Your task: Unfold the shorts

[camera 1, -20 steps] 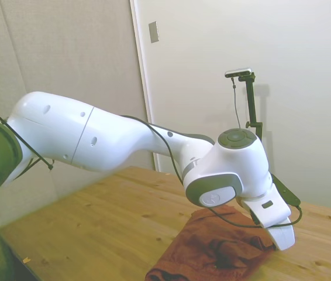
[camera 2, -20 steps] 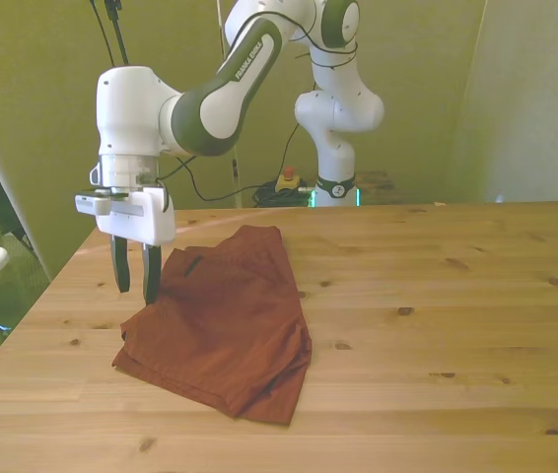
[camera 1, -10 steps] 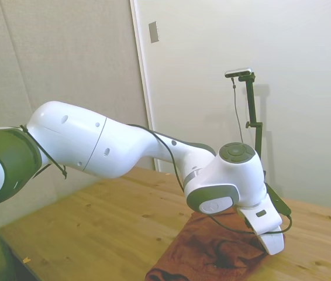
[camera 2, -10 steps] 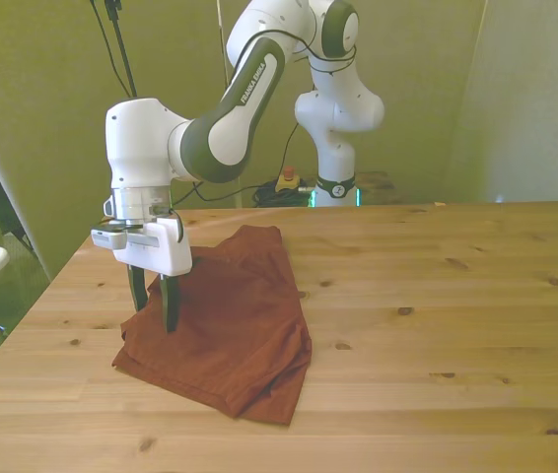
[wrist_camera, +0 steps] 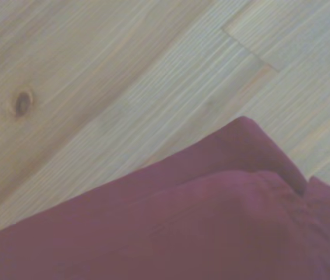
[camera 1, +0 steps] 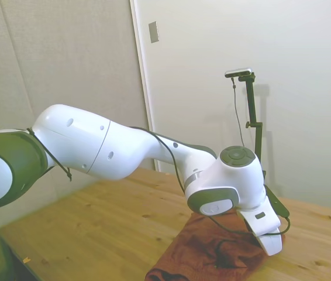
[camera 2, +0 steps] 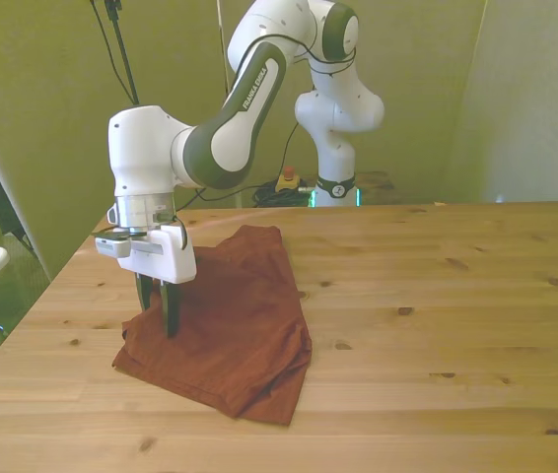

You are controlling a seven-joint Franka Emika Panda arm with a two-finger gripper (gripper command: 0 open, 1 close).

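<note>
I have the hand point(camera 2: 158, 320) down at the folded shorts' point(camera 2: 230, 325) edge, fingers wide apart, tips at the top layer, placed to pinch it off the desk point(camera 2: 437, 325).

- The shorts point(camera 2: 230, 315) are rust-orange soft cloth, wrinkled and folded over in layers.
- They lie flat on the wooden bench point(camera 2: 437, 325), toward the front view's left.
- The wrist view shows stacked layers with a rounded corner point(wrist_camera: 246, 140) resting on the wood.
</note>
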